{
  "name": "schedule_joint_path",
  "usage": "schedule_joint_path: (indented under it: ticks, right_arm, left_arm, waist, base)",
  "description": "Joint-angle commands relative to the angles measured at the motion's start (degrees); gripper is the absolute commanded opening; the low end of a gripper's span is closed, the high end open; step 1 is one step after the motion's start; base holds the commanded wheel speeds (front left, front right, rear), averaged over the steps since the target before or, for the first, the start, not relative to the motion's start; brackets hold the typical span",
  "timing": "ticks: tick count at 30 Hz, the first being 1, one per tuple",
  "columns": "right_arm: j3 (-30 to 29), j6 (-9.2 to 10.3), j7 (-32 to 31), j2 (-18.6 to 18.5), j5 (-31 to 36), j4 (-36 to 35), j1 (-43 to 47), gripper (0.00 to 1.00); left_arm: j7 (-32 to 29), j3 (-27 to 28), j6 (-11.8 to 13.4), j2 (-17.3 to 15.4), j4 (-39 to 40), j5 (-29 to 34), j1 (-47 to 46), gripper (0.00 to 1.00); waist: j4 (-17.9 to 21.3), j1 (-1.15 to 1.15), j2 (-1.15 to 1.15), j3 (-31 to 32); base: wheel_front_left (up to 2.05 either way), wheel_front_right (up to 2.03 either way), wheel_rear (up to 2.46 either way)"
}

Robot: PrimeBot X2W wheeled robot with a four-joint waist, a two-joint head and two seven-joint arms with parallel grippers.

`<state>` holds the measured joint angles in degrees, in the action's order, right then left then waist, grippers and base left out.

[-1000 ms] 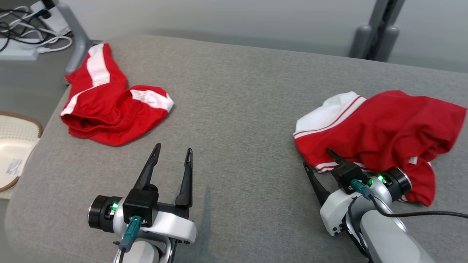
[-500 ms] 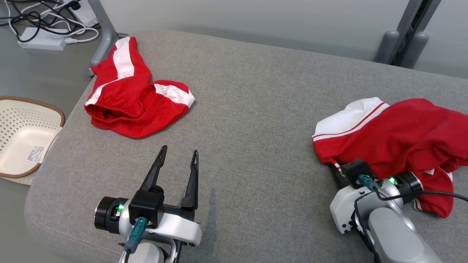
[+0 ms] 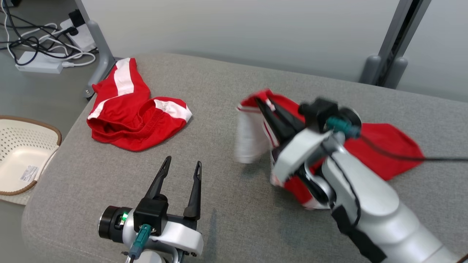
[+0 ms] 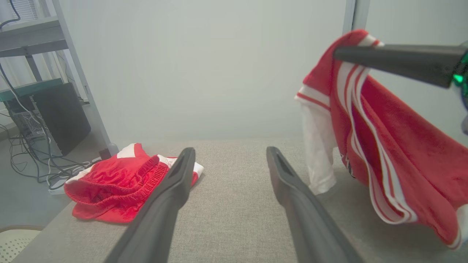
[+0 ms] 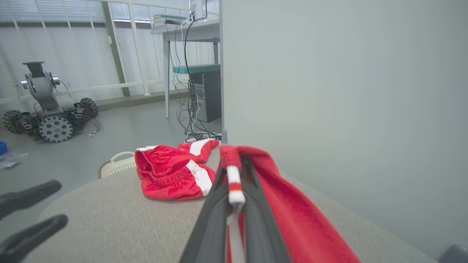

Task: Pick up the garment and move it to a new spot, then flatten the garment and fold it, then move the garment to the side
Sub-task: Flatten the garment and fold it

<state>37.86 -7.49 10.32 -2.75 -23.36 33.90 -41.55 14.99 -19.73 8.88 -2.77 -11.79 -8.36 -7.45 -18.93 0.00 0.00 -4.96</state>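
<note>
One thin pinch of hem carries the red-and-white garment, lifted over the right of the grey tabletop with its tail on the surface; drag there could tug it free. Right jaws are clamped on that hem; left jaws stand wide, holding nothing.

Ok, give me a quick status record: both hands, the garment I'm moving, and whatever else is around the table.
table: grey padded top
shirt: red with white trim, one end held up in the air; far end seems to trail on the table
right hand: shut on the shirt's striped edge, raised above the table
left hand: open, empty, near the table's front edge
shorts: red and white, crumpled at the table's far left corner
basket: cream, on the floor left of the table
</note>
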Motion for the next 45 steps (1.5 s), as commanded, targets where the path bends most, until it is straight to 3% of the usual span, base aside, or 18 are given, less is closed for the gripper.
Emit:
schedule_joint_path:
  ticks: [1, 8, 15, 19, 23, 30, 31, 32, 33, 39, 45]
  right_arm:
    - [0.44, -0.01, -0.42, -0.30, -3.95, -2.38, -2.30, 0.00]
    - [-5.17, -0.01, -1.26, -0.46, -16.70, -7.65, -8.66, 0.00]
    - [-16.81, -0.02, -6.23, -5.77, -14.88, -0.15, -5.31, 0.00]
    - [-21.64, -0.01, -8.52, -12.28, -12.95, 3.98, -0.04, 0.00]
    - [-26.33, -0.01, -7.63, -17.19, -11.49, 9.05, 4.10, 0.00]
    - [-32.27, 0.00, -4.56, -21.96, -7.66, 19.03, 3.94, 0.00]
    - [-33.06, -0.01, -3.64, -22.38, -6.58, 20.87, 3.55, 0.20]
    - [-33.79, 0.00, -2.68, -22.80, -5.41, 22.70, 3.01, 0.70]
    - [-34.99, 0.00, -1.67, -23.21, -4.30, 24.92, 2.37, 1.00]
    - [-39.07, -0.01, 1.92, -21.28, 1.54, 34.85, -1.75, 1.00]
    - [-38.77, -0.01, 4.73, -17.50, 5.30, 31.72, -3.43, 1.00]
  left_arm:
    - [0.21, 0.28, -0.12, -0.21, -0.14, 0.27, 0.50, 1.00]
    - [0.21, 2.14, -0.19, -0.20, -0.32, 0.76, 2.24, 1.00]
    - [0.21, 2.88, -0.68, -0.20, 0.72, 1.21, 2.10, 1.00]
    - [0.21, 3.19, -0.96, -0.20, 0.80, 1.68, 1.64, 1.00]
    - [0.21, 3.64, -1.55, -0.20, 0.89, 2.47, 0.58, 1.00]
    - [0.21, 3.69, -2.55, -0.21, 0.57, 3.96, -1.56, 1.00]
    - [0.21, 3.56, -2.75, -0.20, 0.55, 4.02, -1.83, 1.00]
    - [0.21, 3.37, -2.85, -0.20, 0.52, 4.09, -2.02, 1.00]
    - [0.21, 3.21, -2.84, -0.20, 0.43, 4.18, -2.26, 1.00]
    - [0.21, 2.71, -2.39, -0.20, -0.12, 3.97, -2.40, 1.00]
    - [0.21, 3.13, -1.80, -0.22, -0.02, 3.53, -1.46, 1.00]
  waist:
    - [0.41, 0.00, 0.00, 1.02]
    - [1.87, 0.00, 0.00, 2.90]
    - [3.09, 0.00, 0.00, 2.42]
    - [3.90, 0.00, 0.00, 0.74]
    - [4.78, 0.00, 0.00, -1.40]
    - [6.95, 0.00, 0.00, -4.65]
    - [7.21, 0.00, 0.00, -4.92]
    - [7.45, 0.00, 0.00, -5.15]
    - [7.67, 0.00, 0.00, -5.32]
    - [9.46, 0.00, 0.00, -4.35]
    - [11.72, 0.00, 0.00, -1.75]
  base:
    - [0.00, 0.00, 0.00]
    - [0.00, 0.00, 0.00]
    - [0.00, 0.00, 0.00]
    - [0.00, 0.00, 0.00]
    - [0.00, 0.00, 0.00]
    - [0.00, 0.00, 0.00]
    - [0.00, 0.00, 0.00]
    - [0.00, 0.00, 0.00]
    - [0.00, 0.00, 0.00]
    - [0.00, 0.00, 0.00]
    - [0.00, 0.00, 0.00]
